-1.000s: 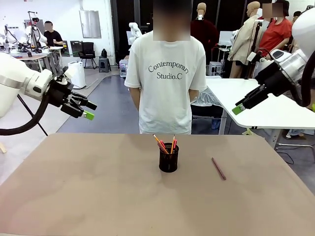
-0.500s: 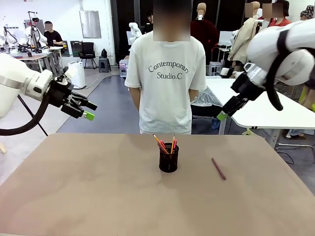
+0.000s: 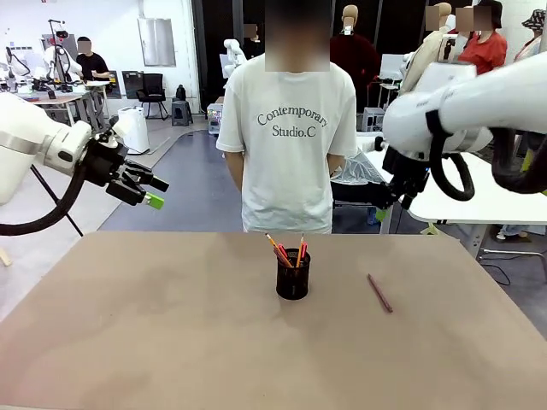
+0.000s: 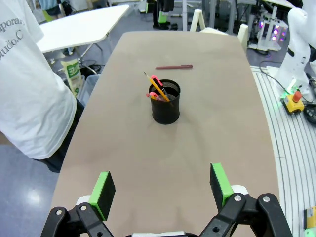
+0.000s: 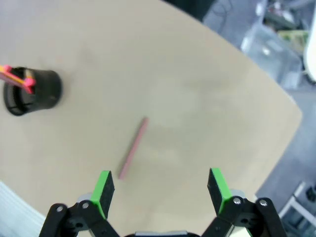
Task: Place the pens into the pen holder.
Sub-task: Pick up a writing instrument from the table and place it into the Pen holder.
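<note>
The black mesh pen holder (image 3: 293, 275) stands at the table's middle with the black-and-red pen (image 3: 302, 249) and the yellow-orange pencil (image 3: 277, 248) sticking out of it. To its right the dark maroon pen (image 3: 379, 293) lies flat on the table. My left gripper (image 3: 156, 192) hangs open, high off the table's left side. In the left wrist view, that gripper (image 4: 162, 188) faces the holder (image 4: 165, 101) from afar. My right gripper (image 5: 160, 185) is open, high above the maroon pen (image 5: 133, 147), with the holder (image 5: 32, 91) at the left. The white right arm (image 3: 453, 98) reaches in from the right.
A person in a white T-shirt (image 3: 291, 128) stands at the table's far edge, hands behind the back. The brown table (image 3: 171, 325) has wide bare room around the holder. A white table (image 3: 461, 179) stands behind at the right.
My right arm has swung leftward, from the far right toward the table, and its wrist has turned down. The left arm, holder and pens have not moved.
</note>
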Controlling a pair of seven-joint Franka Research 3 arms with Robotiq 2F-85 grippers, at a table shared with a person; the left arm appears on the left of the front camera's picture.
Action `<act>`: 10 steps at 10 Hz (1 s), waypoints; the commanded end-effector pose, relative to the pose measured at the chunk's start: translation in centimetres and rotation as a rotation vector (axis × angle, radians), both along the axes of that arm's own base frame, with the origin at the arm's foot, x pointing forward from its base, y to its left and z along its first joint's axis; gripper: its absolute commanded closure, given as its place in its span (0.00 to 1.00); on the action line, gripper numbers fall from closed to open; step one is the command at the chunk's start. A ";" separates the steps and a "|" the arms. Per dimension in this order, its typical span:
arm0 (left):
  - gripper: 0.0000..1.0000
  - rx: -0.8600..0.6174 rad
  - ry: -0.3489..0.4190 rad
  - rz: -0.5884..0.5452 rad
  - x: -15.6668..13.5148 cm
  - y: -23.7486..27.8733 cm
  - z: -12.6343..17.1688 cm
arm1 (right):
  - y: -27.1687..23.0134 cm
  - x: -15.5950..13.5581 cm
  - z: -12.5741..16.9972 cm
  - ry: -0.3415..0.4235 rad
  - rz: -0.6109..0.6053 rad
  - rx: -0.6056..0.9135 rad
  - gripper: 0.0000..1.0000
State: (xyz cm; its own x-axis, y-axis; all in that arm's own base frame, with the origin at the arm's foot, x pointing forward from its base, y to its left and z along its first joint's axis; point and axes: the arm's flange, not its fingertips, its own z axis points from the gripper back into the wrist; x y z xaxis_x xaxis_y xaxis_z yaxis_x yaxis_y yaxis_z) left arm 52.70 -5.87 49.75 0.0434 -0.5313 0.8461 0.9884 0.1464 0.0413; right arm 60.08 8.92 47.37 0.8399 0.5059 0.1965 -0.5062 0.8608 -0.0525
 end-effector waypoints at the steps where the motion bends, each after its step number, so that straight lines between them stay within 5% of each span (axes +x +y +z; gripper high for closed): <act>1: 0.00 -0.001 0.006 0.001 -0.1 0.0 0.1 | 1.4 0.8 -2.3 0.002 -0.046 -0.150 0.00; 3: 0.00 -0.001 0.006 0.001 -0.1 0.0 0.1 | 2.0 -0.2 -4.8 0.027 -0.060 -0.171 0.00; 5: 0.00 -0.001 0.006 0.001 -0.1 0.0 0.1 | 1.8 -0.8 -7.2 -0.046 -0.024 -0.160 0.00; 6: 0.00 -0.001 0.006 0.001 -0.1 0.0 0.1 | 1.7 0.2 -5.6 0.031 -0.027 -0.169 0.00; 10: 0.00 -0.001 0.006 0.001 -0.1 0.0 0.1 | 1.8 0.0 -6.4 0.024 -0.022 -0.169 0.00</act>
